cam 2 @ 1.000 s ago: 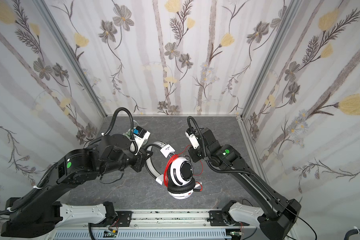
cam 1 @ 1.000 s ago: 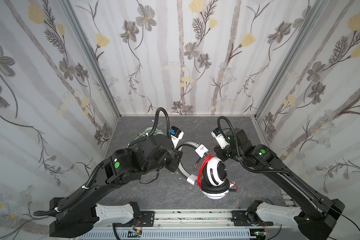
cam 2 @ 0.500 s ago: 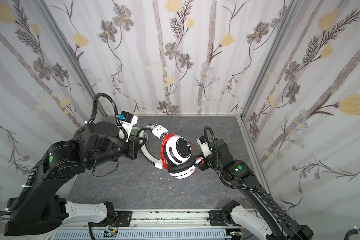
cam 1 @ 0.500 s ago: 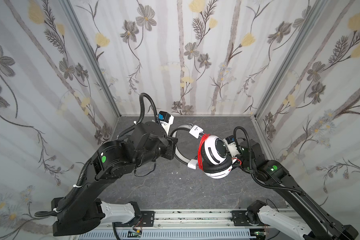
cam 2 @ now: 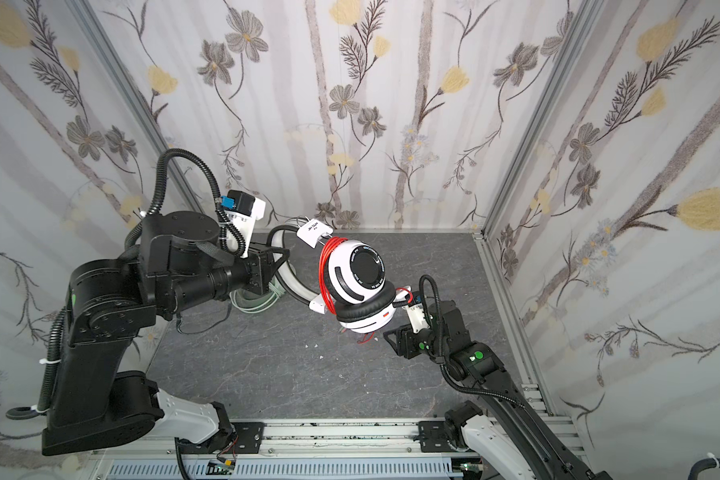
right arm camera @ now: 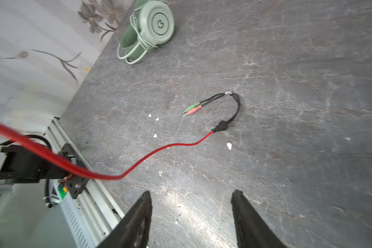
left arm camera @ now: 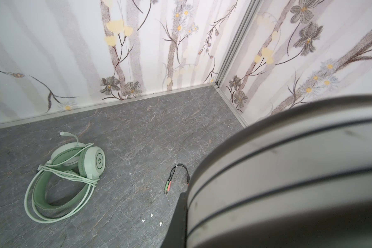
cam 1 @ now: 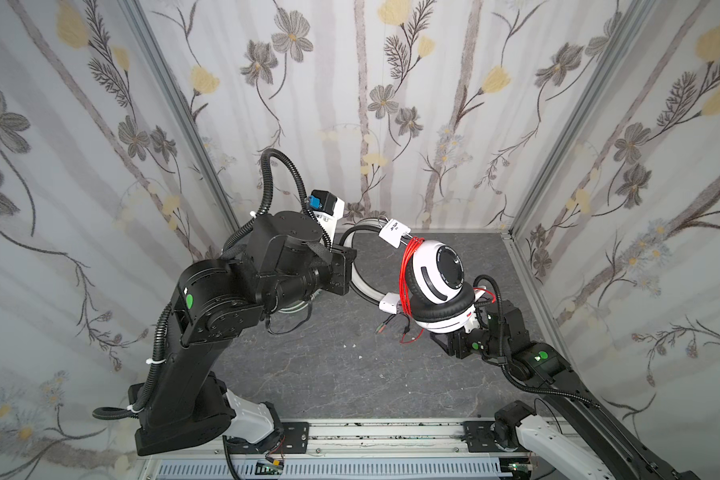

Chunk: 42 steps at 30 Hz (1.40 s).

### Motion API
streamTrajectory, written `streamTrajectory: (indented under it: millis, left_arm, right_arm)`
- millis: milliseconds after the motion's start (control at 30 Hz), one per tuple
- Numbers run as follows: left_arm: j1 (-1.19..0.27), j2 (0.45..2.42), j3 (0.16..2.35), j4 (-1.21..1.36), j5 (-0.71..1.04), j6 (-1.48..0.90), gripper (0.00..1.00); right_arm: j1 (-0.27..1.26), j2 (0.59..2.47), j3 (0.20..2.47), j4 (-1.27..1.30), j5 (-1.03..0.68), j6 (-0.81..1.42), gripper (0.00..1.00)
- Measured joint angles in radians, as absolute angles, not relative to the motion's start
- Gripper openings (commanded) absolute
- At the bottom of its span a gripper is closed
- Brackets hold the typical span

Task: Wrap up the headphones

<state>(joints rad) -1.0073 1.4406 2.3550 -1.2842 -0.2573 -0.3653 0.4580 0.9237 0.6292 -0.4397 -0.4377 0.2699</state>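
Left jaws clenched on the headband (cam 1: 366, 289) of the white-and-black headset (cam 1: 437, 276), held up off the counter (cam 1: 329, 374), right of centre. Red cable (cam 1: 404, 274) looped several turns around the ear cups. Its loose tail drops to the counter, ending in green and pink plugs (right arm camera: 192, 108). Right jaws released, spread, grasping nothing, low beneath the headset. Mint green headset (left arm camera: 73, 169) lies far left on the counter, its cable wound round it.

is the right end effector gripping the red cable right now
No, the right end effector is open and empty; the red cable runs beside it.
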Motion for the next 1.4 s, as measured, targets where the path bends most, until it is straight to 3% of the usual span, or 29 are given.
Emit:
streamTrajectory:
  millis: [300,567,700,967,1400]
  left_arm:
    - [-0.966,1.499,2.448,-1.301,-0.241,-0.346,0.00]
    - [-0.900,1.516,2.487,-1.309,-0.220,-0.341,0.00]
    - [-0.858,1.516,2.489,-1.292,-0.186,-0.348,0.00]
    - [-0.770,1.523,2.508,-1.245,-0.114,-0.392,0.00]
    - [-0.702,1.534,2.515,-1.179,-0.018,-0.450,0.00]
  right_arm:
    - [0.462,0.833,0.419,-0.077,-0.678,0.432,0.57]
    - [0.523,0.799,0.298,0.156,-0.651,0.497,0.58]
    - [0.558,0.857,0.291,0.241,-0.612,0.508,0.58]
    - [0.571,1.007,0.314,0.378,-0.513,0.485,0.70]
    - [0.582,1.420,0.606,0.397,-0.519,0.285,0.71]
